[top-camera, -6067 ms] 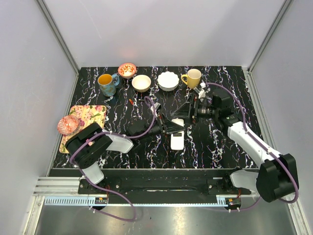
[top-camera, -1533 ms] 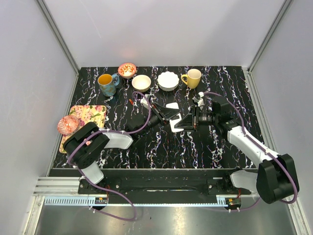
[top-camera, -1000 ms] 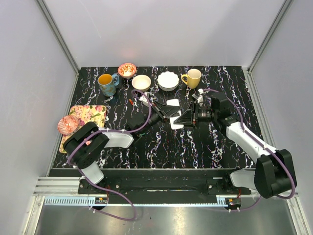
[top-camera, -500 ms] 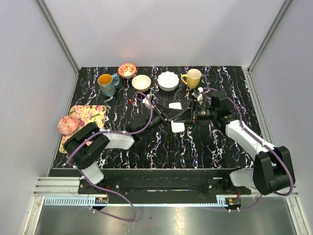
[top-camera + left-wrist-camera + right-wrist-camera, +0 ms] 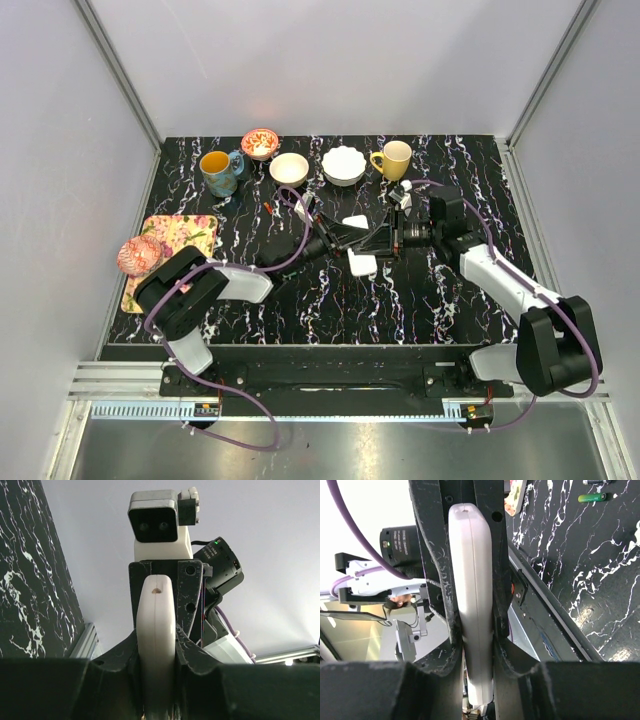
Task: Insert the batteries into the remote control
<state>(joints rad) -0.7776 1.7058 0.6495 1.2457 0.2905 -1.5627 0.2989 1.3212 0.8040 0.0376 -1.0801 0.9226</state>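
The left claw (image 5: pixel 348 238) is clamped on the remote control (image 5: pixel 362 264). Its dark fingers (image 5: pixel 122 652) press on the two broad faces, so its own camera sees only the thin white edge running up between them. The right claw (image 5: pixel 373 244) meets it head-on from the opposite side and is closed on the same remote, with a finger (image 5: pixel 445 660) against each face. The two sets of fingertips sit just beside one another along the remote's length. From above, the remote is held flat and clear of the black marbled table (image 5: pixel 450 300). One white end juts out past the claws toward the far wall and the other toward the arm bases. Beyond the claws, nearest of the crockery, stands a white scalloped bowl (image 5: pixel 343 165), with a yellow mug (image 5: pixel 393 158) to its right. To the left of the white bowl are a cream bowl (image 5: pixel 289 168), a small red patterned bowl (image 5: pixel 260 142) and a blue mug (image 5: pixel 218 170). All of these are well apart from the claws. Far off to the left of the claws lies a floral mat (image 5: pixel 180 240), with a pink patterned bowl (image 5: pixel 140 256) at the middle of its left edge.
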